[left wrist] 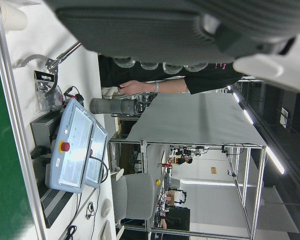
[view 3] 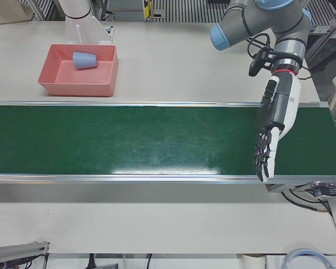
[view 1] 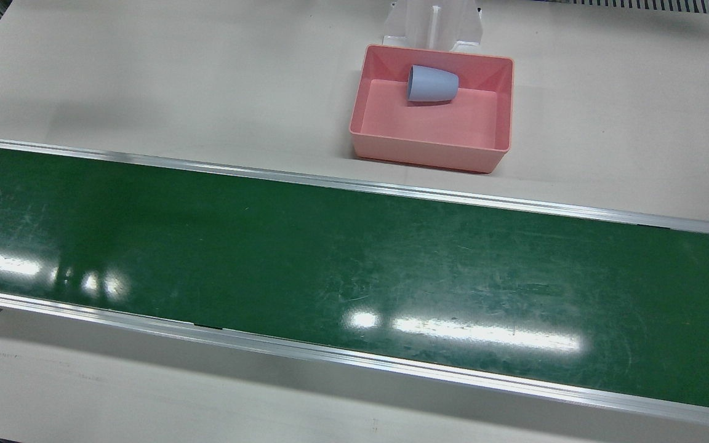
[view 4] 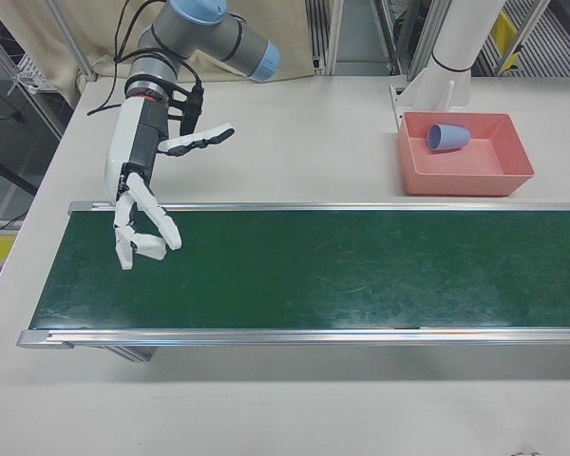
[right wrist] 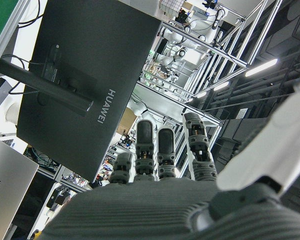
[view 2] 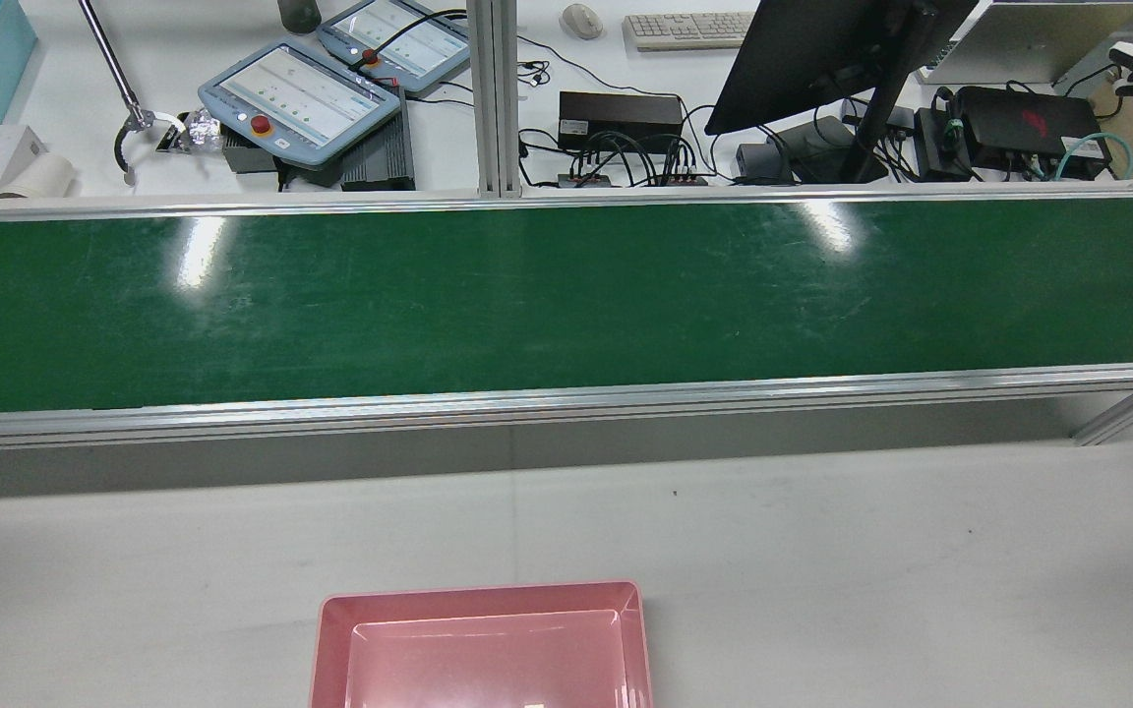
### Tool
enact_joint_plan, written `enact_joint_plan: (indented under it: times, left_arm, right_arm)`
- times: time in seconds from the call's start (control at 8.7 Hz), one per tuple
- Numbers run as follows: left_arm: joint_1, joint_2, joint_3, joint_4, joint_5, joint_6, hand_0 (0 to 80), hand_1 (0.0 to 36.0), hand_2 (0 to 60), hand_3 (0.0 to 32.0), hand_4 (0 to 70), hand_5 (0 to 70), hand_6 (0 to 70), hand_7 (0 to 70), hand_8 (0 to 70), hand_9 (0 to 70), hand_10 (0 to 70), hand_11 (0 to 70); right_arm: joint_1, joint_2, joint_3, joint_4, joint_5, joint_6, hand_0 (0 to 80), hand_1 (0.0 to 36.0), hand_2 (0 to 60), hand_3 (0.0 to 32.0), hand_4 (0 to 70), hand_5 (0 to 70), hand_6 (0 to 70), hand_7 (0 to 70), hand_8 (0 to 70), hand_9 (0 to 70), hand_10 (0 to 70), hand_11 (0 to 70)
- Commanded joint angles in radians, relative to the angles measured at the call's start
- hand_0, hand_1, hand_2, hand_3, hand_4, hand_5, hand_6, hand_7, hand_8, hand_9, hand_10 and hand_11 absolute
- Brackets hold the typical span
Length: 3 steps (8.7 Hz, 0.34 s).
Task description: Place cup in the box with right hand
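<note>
Already the cup [view 1: 432, 83] lies on its side inside the pink box [view 1: 431, 151], near the far wall. Right hand [view 4: 144, 204] hangs empty, fingers spread, over the green belt [view 1: 354, 258] end; left hand [view 3: 273, 131] hangs open over the opposite end, well apart.

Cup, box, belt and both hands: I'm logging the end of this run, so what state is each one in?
cup: on its side inside the box, near the far wall
box: upright on the table, holding only the cup
belt: bare
right hand: open, empty, over the belt's end
left hand: open, empty, fingers pointing nearly level over the belt
</note>
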Motion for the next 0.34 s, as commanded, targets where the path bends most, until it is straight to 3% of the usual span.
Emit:
enact_joint_plan:
  times: [0.0,0.11,0.23]
  left_arm:
    - [0.000,0.002,-0.003,0.001,0.001,0.000,0.0,0.0,0.0,0.0,0.0,0.0,0.0,0.0,0.0,0.0,0.0,0.0]
    - [0.000,0.000,-0.003,0.001,0.001,0.000,0.0,0.0,0.0,0.0,0.0,0.0,0.0,0.0,0.0,0.0,0.0,0.0]
    - [-0.001,0.000,-0.002,0.001,0.001,0.000,0.0,0.0,0.0,0.0,0.0,0.0,0.0,0.0,0.0,0.0,0.0,0.0]
  right_arm:
    - [-0.011,0.004,-0.019,0.040,-0.040,0.001,35.4,5.2,10.1,0.0,2.4,1.8,1.1,0.5,0.0,0.0,0.0,0.0]
    - [-0.006,-0.004,-0.022,0.040,-0.069,0.025,41.4,1.6,0.0,0.0,4.9,1.8,1.6,2.5,0.0,0.0,0.0,0.0]
    - [-0.003,-0.007,-0.023,0.039,-0.071,0.028,39.1,2.4,2.8,0.0,4.7,1.8,1.8,3.5,0.0,0.3,0.0,0.2]
